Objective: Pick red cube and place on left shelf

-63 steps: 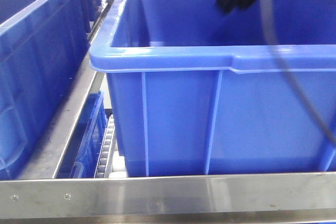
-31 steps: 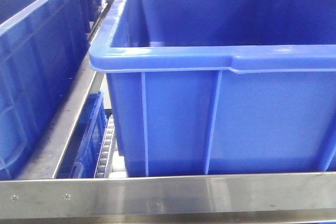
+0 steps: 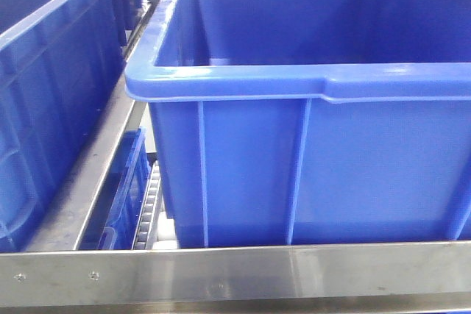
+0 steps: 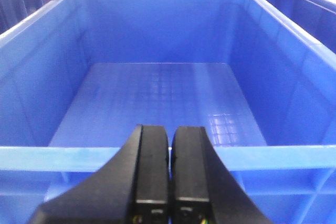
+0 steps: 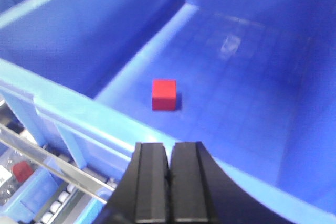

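The red cube (image 5: 164,94) lies on the floor of a big blue crate (image 5: 79,114) in the right wrist view. My right gripper (image 5: 169,153) is shut and empty, above the crate's near rim, short of the cube. My left gripper (image 4: 170,137) is shut and empty, above the near rim of another blue crate (image 4: 157,156) with nothing on its floor. The left shelf shows in the front view as a steel riveted rail (image 3: 221,273) with white rollers (image 3: 151,211) and blue crates (image 3: 309,79). Neither gripper shows in the front view.
A second blue crate (image 3: 44,86) stands left of the middle one, with a steel divider rail (image 3: 96,174) between them. A small red thing (image 5: 22,170) sits in a lower blue bin under the steel rail (image 5: 47,163) in the right wrist view.
A black gripper and its cable, seen at the top right over the crate one second ago, have left the front view. The crates have not moved.
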Robot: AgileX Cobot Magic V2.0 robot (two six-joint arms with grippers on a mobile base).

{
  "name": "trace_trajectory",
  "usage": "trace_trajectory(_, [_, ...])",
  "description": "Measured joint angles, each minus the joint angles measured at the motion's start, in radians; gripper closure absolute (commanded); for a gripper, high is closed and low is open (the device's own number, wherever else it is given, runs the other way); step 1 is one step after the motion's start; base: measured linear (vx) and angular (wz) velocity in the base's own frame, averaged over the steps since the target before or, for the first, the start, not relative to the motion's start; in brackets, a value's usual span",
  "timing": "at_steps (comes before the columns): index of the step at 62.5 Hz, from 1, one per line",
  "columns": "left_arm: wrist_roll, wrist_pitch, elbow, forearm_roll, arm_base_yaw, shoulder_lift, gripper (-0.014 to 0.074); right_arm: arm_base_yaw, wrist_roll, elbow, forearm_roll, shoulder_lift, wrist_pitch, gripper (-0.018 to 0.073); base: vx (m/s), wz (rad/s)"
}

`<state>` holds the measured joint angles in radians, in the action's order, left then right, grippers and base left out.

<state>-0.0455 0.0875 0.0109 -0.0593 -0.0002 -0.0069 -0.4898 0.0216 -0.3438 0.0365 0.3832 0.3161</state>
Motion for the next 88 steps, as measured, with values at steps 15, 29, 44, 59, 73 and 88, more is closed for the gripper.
trace_trajectory(15, [0.000,0.000,0.000,0.000,0.000,0.000,0.0506,0.000,0.000,0.001,0.000,0.000,0.000,0.0509,0.00,0.00])
trace_trajectory(29, [0.000,0.000,0.000,0.000,0.000,0.000,0.0506,0.010,0.000,0.033,0.000,-0.007,-0.068,0.0509,0.00,0.00])
trace_trajectory(44, [0.000,0.000,0.000,0.000,0.000,0.000,0.0506,0.246,0.000,0.218,-0.102,-0.131,-0.304,0.0509,0.00,0.00])
trace_trajectory(59, [0.000,0.000,0.000,0.000,0.000,0.000,0.0506,0.435,0.000,0.353,-0.116,-0.330,-0.344,0.0509,0.00,0.00])
trace_trajectory(73, [0.000,0.002,0.000,0.000,0.000,0.000,0.0506,0.486,0.000,0.370,-0.118,-0.393,-0.299,0.0509,0.00,0.00])
trace_trajectory(88, [0.000,0.002,0.000,0.000,0.000,0.000,0.0506,0.486,0.000,0.372,-0.118,-0.393,-0.290,0.0509,0.00,0.00])
